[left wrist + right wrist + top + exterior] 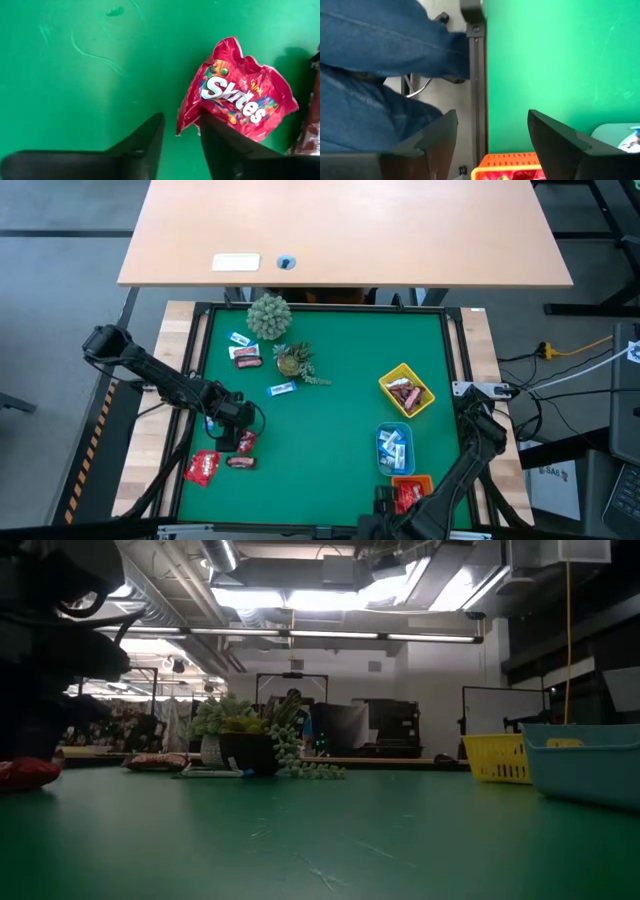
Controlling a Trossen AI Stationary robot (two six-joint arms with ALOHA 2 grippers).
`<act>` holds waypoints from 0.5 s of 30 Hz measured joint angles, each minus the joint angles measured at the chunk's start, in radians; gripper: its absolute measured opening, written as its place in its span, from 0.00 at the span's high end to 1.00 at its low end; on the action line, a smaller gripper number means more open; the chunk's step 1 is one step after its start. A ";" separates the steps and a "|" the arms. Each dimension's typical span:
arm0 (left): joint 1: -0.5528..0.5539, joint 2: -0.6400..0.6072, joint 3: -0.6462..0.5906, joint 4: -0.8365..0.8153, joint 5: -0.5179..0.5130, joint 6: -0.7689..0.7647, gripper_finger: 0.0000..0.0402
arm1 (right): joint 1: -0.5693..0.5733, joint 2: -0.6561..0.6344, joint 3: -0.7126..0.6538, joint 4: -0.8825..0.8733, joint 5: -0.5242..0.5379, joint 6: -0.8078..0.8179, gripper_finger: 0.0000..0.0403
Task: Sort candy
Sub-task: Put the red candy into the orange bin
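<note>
A red Skittles packet point(235, 95) lies flat on the green mat near the table's front left; it is also seen from above point(246, 442). My left gripper point(180, 125) points down over it, open, with the packet's near corner between its fingertips. A second red packet point(202, 468) and a dark mini bar point(240, 462) lie close by. More candy lies near the plants: blue-and-white wrappers point(240, 338) point(282, 388) and a maroon bar point(246, 353). My right gripper point(492, 120) hangs open above the mat's front edge, beside the orange tray point(412, 488). My left gripper comes at the red packet from above, pointing down. One finger point(220, 145) stands over the packet's corner point(192, 122), and green mat shows between that corner and the other finger. Whether the finger touches the packet, I cannot tell. The packet lies flat on the mat.
Two small green plants point(269, 315) point(293, 360) stand at the far left of the mat. The yellow tray point(406, 392) and the blue tray point(394, 448) hold candy at the right. A person's blue trouser leg point(380, 60) shows beyond the table's edge.
</note>
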 joint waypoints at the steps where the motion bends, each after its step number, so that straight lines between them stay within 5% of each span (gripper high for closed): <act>1: 0.000 0.000 0.000 0.000 -0.004 0.000 0.73 | -0.005 0.000 0.000 0.000 0.006 0.000 0.40; 7: 0.000 0.004 0.018 0.012 0.002 0.000 0.97 | -0.053 0.000 0.000 0.000 0.009 -0.004 0.40; 15: 0.000 0.004 0.076 0.021 0.000 0.001 1.00 | -0.160 0.000 0.000 -0.001 0.009 -0.005 0.40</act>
